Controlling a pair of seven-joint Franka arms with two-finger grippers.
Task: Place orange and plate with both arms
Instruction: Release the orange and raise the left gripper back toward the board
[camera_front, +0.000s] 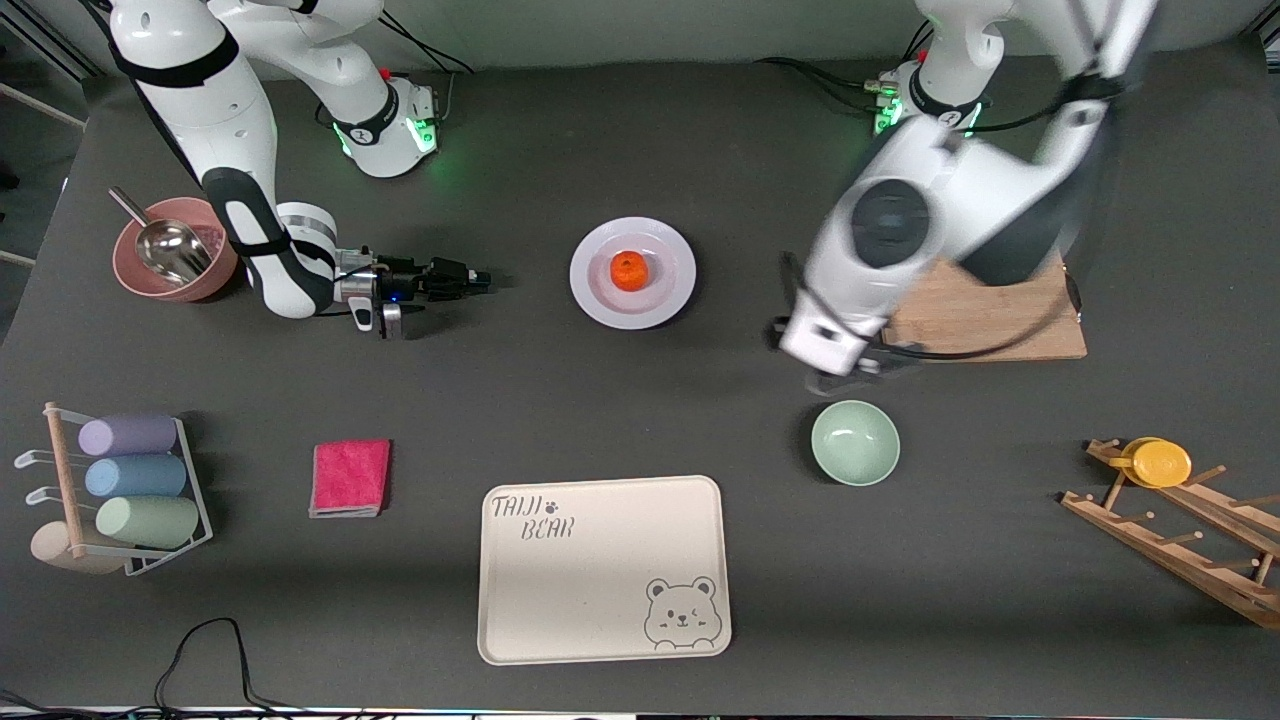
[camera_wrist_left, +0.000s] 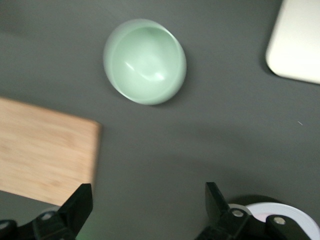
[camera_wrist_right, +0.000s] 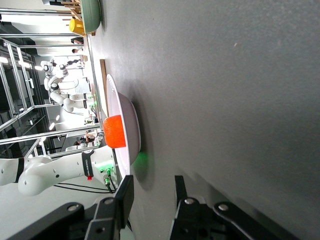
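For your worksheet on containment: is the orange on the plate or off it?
On it: the orange sits at the white plate's centre.

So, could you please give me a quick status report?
Left gripper open over bare table by green bowl. Right gripper open, low, beside plate. Orange on plate. Nothing between.

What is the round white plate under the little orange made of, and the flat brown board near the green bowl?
The round white plate looks like glazed ceramic, or maybe melamine: smooth and slightly shiny, with a faint lilac tint. The small orange on it is real-looking fruit with dimpled skin. The flat brown board looks like unpainted wood, probably bamboo: pale grain lines show in the left wrist view.
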